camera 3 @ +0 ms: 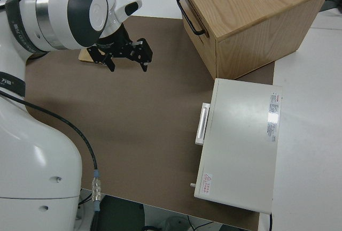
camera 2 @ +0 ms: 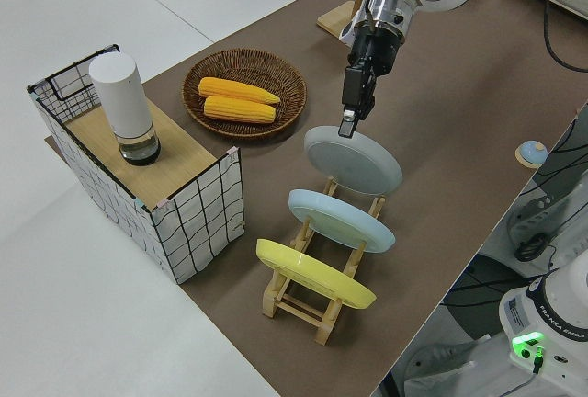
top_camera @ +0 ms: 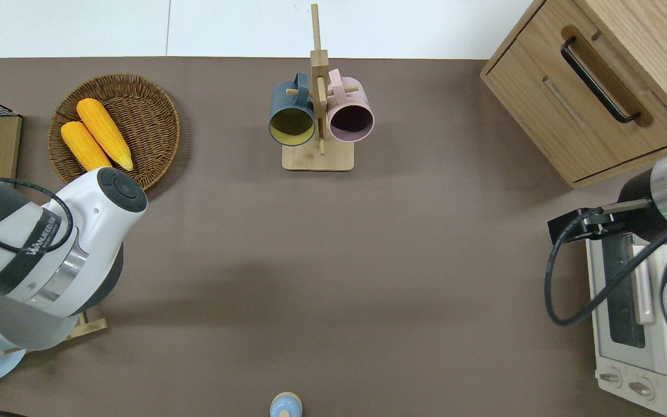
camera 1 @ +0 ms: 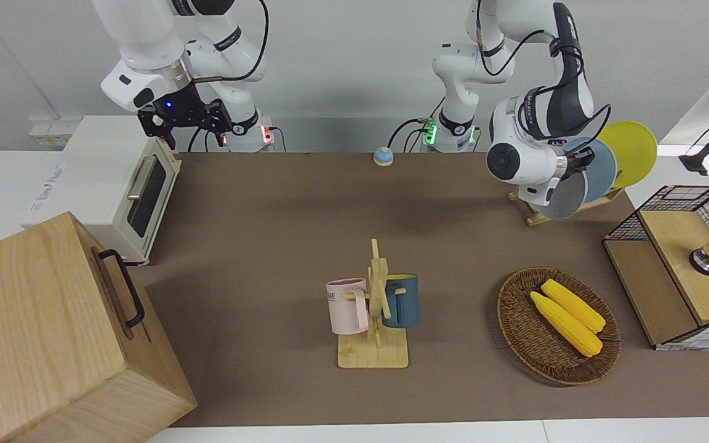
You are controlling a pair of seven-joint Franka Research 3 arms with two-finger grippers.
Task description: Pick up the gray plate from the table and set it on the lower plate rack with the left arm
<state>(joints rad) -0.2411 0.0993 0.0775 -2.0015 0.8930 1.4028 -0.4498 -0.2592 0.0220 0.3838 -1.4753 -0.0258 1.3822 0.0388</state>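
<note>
Gray plate: I see the gray plate standing tilted in the plate rack, in the slot nearest mid-desk, toward the left arm's end of the desk.
Left gripper: my left gripper hangs right at the top rim of the gray plate; its fingers are drawn close at that rim, but I cannot tell whether they are pinching the plate or just touching it.
Rack neighbours: a light blue plate sits in the next slot, nearer the desk's end, and a yellow plate in the slot nearest that end; all three lean the same way, apart from each other.
Left arm: the left arm bends down over the rack and hides much of the plates in the front and overhead views.
Basket: a wicker basket with two corn cobs lies farther from the robots than the rack.
Wire crate: a wire crate with a wooden top stands beside the rack at the desk's end, carrying a white cylinder.
Mug stand: a wooden mug stand with a dark blue mug and a pink mug stands mid-desk, well apart from the rack.
Right arm: parked, its right gripper with fingers spread.
</note>
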